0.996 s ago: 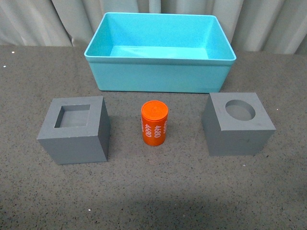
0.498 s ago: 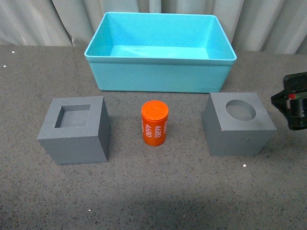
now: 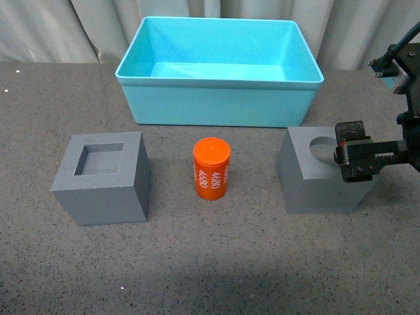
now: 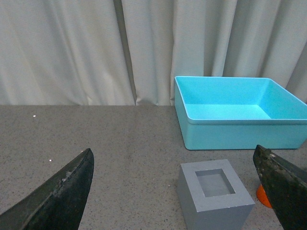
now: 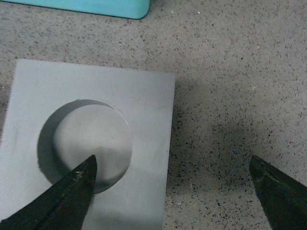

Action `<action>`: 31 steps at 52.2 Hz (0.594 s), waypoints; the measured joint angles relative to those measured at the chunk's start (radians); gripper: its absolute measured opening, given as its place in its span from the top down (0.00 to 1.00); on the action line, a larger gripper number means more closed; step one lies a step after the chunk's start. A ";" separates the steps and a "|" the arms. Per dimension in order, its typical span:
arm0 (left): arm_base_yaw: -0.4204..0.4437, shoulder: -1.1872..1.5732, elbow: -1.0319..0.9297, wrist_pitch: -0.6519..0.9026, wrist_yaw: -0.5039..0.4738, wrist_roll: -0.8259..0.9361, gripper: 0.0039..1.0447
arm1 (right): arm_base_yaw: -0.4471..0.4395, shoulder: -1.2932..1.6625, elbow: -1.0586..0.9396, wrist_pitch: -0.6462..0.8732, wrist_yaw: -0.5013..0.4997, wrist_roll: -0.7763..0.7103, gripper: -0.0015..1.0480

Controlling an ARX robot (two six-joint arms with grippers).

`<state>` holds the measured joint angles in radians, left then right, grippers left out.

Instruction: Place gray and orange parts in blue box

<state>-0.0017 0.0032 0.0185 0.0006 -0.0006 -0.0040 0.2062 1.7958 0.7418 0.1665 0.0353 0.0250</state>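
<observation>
The right pincer [image 3: 351, 157] is hanging at the right middle of the front view, in front of the right part of the gray cube with the round recess [image 3: 312, 180], and its two fingers are standing wide apart and gripping nothing. In the right wrist view one finger [image 5: 67, 196] is showing over the round recess and the other finger [image 5: 280, 196] over the bare counter [image 5: 230, 72], so one edge of this cube is lying between them; whether a finger is touching the cube, I cannot tell. The left pincer [image 4: 172, 149] is showing only in its own wrist view, where its fingers are also spread wide and empty, facing the gray cube with the square recess [image 4: 216, 196] and the blue box [image 4: 240, 129]. In the front view the three parts are standing on the counter in one row across the middle, each apart from the others: the cube with the square recess at the left, the orange cylinder [image 3: 211, 168] upright in the centre with "4680" in white on its side, the cube with the round recess at the right. The blue box is standing behind them at the upper centre, and all three parts are sitting outside it. A pale curtain [image 3: 52, 29] is hanging along the top edge.
</observation>
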 joint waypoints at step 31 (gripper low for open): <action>0.000 0.000 0.000 0.000 0.000 0.000 0.06 | -0.008 0.004 0.041 -0.083 -0.034 0.115 0.83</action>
<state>-0.0017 0.0032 0.0185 0.0006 -0.0006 -0.0040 0.1978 1.8000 0.7826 0.0837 0.0010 0.1398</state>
